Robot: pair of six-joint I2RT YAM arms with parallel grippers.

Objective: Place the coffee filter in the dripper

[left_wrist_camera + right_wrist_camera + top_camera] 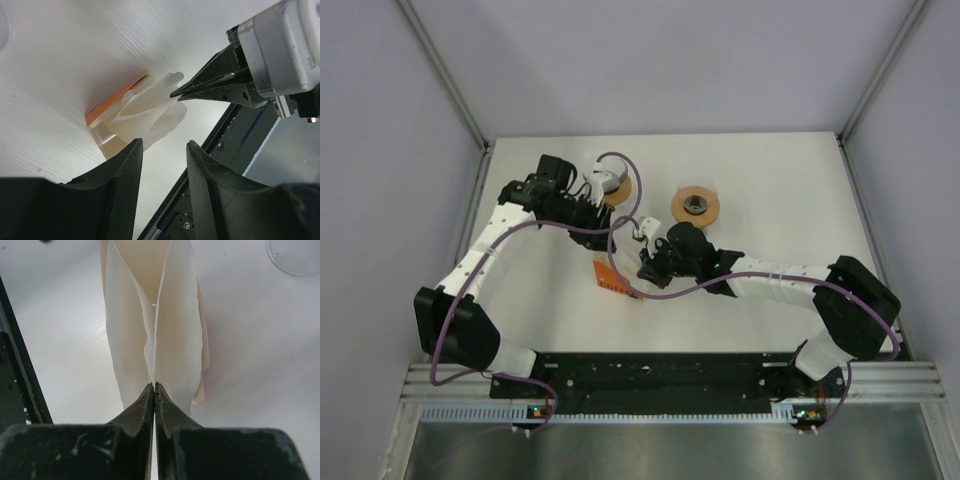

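White table (790, 190) bears the dripper (695, 205) at the rear; nearer lies the orange holder (105, 107); at it the coffee filter (180, 330) is pinched by the clenched right gripper (154, 390); left gripper (164, 147) hangs released, empty; pick-up step, I judge; next, carry it dripperward, seat it open.

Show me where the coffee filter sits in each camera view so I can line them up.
Right wrist: the coffee filter fills the upper centre, its near edge pinched in the shut right gripper.
Left wrist: centre of the picture, lying against the orange holder.
Top external: too small to pick out; look at the orange holder, just below centre.
Shared landmark: the right gripper, whose tips meet the filter.
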